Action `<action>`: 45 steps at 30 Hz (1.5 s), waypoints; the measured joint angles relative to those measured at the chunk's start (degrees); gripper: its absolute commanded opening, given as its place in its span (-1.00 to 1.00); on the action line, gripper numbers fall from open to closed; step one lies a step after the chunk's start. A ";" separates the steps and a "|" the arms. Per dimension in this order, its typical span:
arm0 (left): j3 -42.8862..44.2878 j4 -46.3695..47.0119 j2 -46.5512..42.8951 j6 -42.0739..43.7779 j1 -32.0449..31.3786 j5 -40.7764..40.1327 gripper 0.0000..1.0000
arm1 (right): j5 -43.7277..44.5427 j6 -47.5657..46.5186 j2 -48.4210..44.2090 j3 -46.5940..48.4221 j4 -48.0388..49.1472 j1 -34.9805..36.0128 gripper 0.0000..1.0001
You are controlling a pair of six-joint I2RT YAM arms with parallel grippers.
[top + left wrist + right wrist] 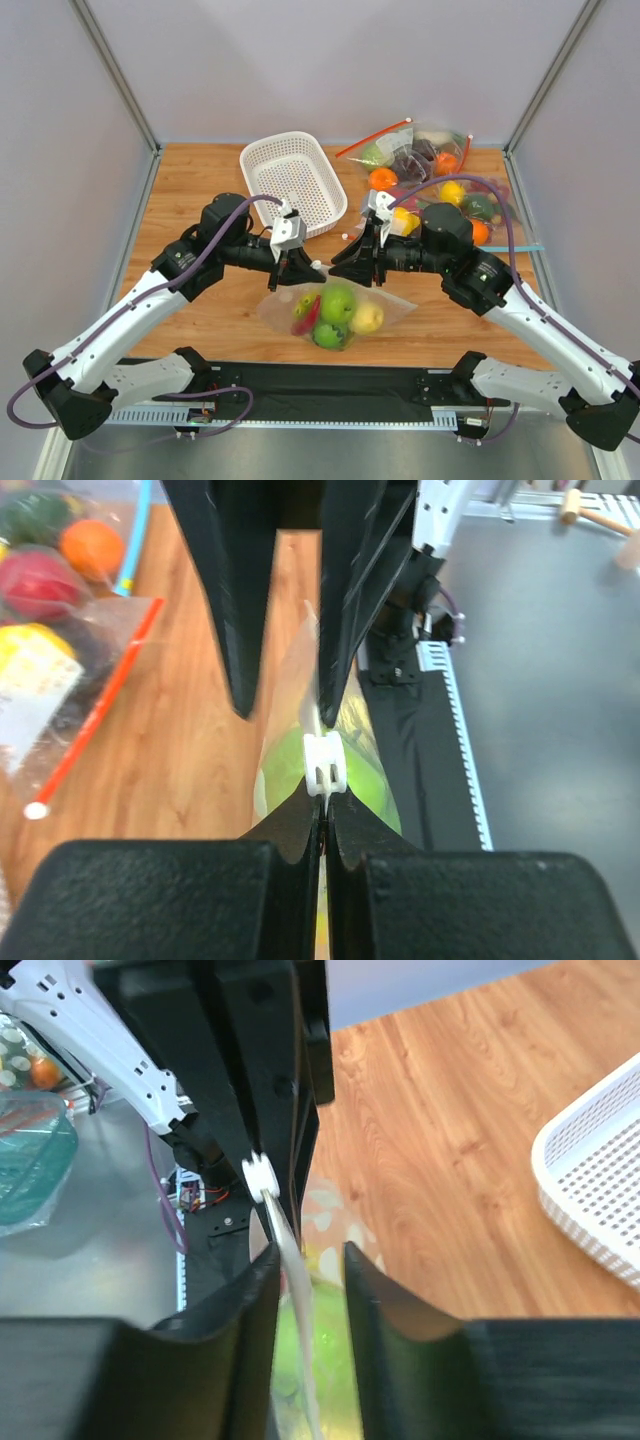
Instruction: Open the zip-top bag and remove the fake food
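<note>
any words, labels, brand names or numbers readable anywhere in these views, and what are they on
None: no readable text in any view.
The clear polka-dotted zip-top bag shows only white dots, no lettering.
The white plastic mesh basket and the clear bags with red zip strips show no markings.
The small wired board by the arm base is too small and blurred to read.

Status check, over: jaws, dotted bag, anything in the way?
Left gripper jaws shut on zip-top bag, top edge. Right gripper jaws open, straddling same edge. Fake food inside. Nothing blocking seen.
</note>
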 measured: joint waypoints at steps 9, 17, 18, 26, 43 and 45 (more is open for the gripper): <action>0.00 -3.08 3.58 0.04 -0.09 4.50 -1.00 | -1.79 -2.89 -3.19 0.17 1.42 -0.02 -0.16; 0.00 -3.30 4.68 0.04 -0.07 4.72 -1.00 | -7.13 -2.60 -0.98 -0.15 3.85 -0.02 -0.23; 0.00 -3.30 4.76 0.04 -0.07 4.72 -1.00 | -7.50 -2.43 -0.83 -0.26 4.24 -0.02 -0.25; 0.00 -3.28 4.83 0.02 -0.07 4.02 -1.00 | -8.72 -1.16 1.75 -0.35 5.99 0.00 -0.37; 0.00 -3.58 4.83 0.00 -0.07 1.25 -1.00 | -6.49 -1.31 3.93 -0.26 5.25 1.40 -0.60; 0.00 -3.56 4.83 0.00 -0.09 1.22 -1.00 | -6.12 -1.42 3.93 -0.26 5.25 1.40 -0.75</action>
